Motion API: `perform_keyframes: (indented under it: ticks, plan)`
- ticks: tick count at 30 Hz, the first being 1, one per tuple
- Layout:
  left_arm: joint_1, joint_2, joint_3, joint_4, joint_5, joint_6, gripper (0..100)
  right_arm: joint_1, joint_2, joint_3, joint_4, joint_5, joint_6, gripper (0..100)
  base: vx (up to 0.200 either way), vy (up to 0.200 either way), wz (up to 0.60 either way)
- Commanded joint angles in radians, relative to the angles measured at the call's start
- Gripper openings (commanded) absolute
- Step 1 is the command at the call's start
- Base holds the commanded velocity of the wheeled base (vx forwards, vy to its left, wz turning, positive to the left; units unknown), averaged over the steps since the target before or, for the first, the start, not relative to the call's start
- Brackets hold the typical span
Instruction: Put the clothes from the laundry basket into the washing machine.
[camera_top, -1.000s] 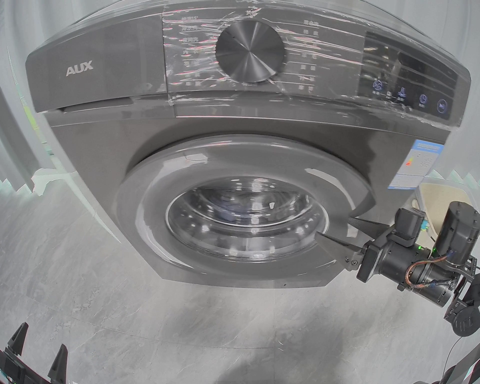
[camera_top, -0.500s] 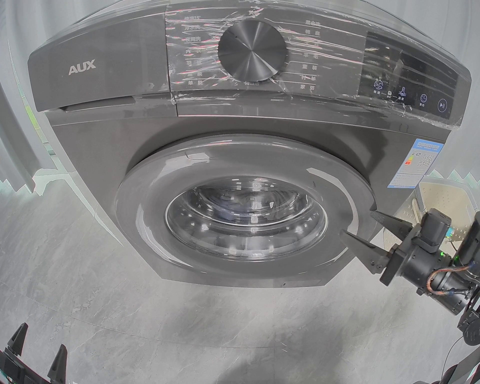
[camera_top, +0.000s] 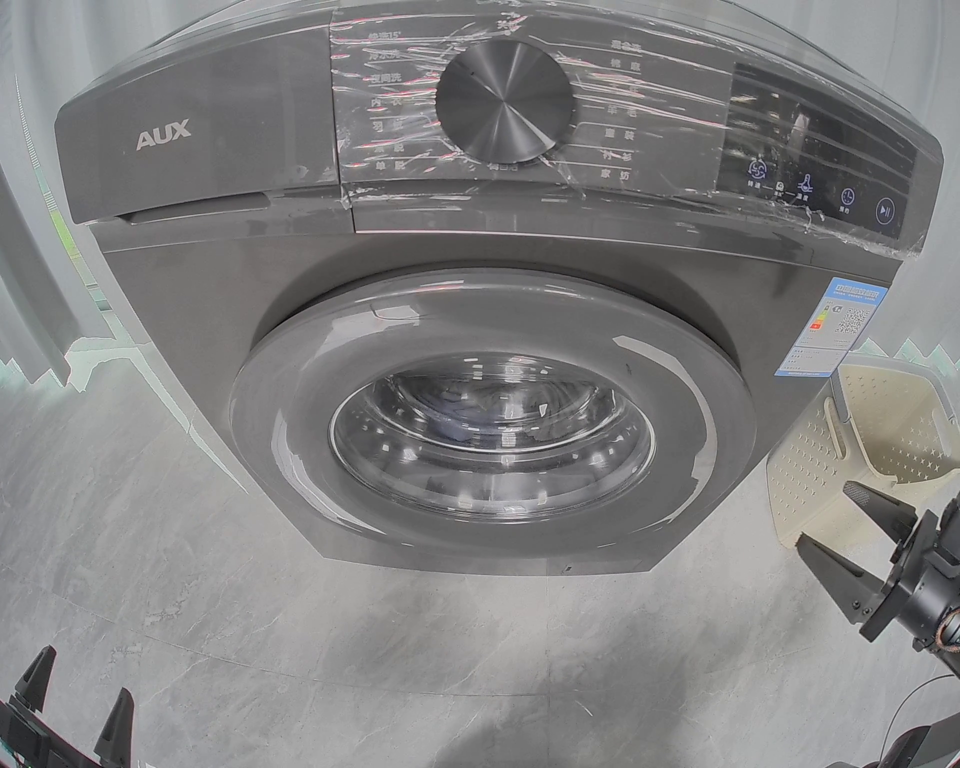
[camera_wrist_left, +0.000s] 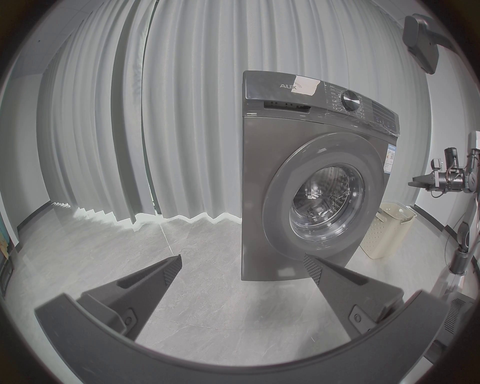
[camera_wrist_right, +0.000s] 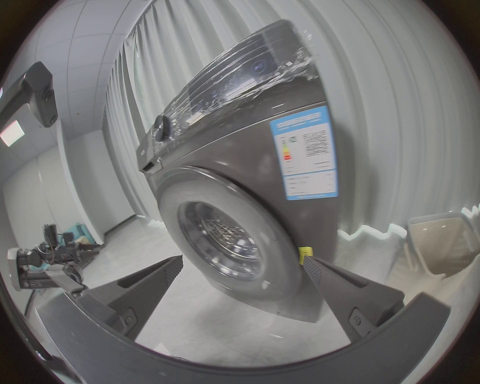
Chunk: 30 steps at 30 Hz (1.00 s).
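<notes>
The grey washing machine (camera_top: 200, 290) stands straight ahead with its round glass door (camera_top: 490, 430) closed; something dark blue shows faintly through the glass. A cream perforated laundry basket (camera_top: 880, 440) stands on the floor to the machine's right, and what I see of its inside is bare. My right gripper (camera_top: 824, 514) hangs open and holds nothing, just in front of the basket and to the right of the door. My left gripper (camera_top: 85, 672) is low at the near left, open and holding nothing, well away from the machine. The wrist views show the machine (camera_wrist_left: 320, 185) (camera_wrist_right: 240, 200) and the basket (camera_wrist_left: 387, 227) (camera_wrist_right: 442, 242).
Grey tiled floor (camera_top: 400, 660) lies open in front of the machine. Pleated curtains (camera_wrist_left: 150, 125) run behind and beside it. Plastic film covers the control panel with its dial (camera_top: 503, 100).
My right gripper has drawn back from the door's right rim, moving right to a spot in front of the basket. The door stays closed; the left gripper is unmoved.
</notes>
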Motion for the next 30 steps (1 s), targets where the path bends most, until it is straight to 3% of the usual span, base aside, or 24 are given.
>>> perform_keyframes:
  ticks: [1,8,16,21,23,24,26,30]
  plan:
    - [0.0,-0.016,0.016,0.0,0.004,-0.015,100,-0.196,-0.337,0.036,0.214,0.005,-0.061,100,0.0,0.0,0.0]
    - [0.0,-0.016,0.016,0.0,0.007,-0.01,100,-0.351,-0.68,0.036,0.503,0.011,-0.064,100,0.0,0.0,0.0]
    - [0.0,-0.016,0.016,0.0,0.007,-0.01,100,-0.409,-0.852,0.036,0.707,0.011,-0.062,100,0.0,0.0,0.0]
    - [0.0,-0.016,0.016,0.0,0.007,-0.008,100,-0.448,-1.016,0.036,0.889,0.011,-0.091,100,0.0,0.0,0.0]
    - [0.0,-0.016,0.016,0.0,0.007,-0.008,100,-0.448,-1.021,0.036,0.897,0.011,-0.093,100,0.0,0.0,0.0]
    - [0.0,-0.016,0.016,0.0,0.007,-0.008,100,-0.475,-1.064,0.038,1.004,0.02,-0.093,100,0.0,0.0,0.0]
    - [0.0,-0.016,0.016,0.0,0.007,-0.008,100,-0.477,-1.064,0.036,1.023,0.018,-0.09,100,0.0,0.0,0.0]
    - [0.0,-0.016,0.016,0.0,0.007,-0.012,100,-0.477,-1.064,0.033,1.106,-0.048,-0.082,100,0.0,0.0,0.0]
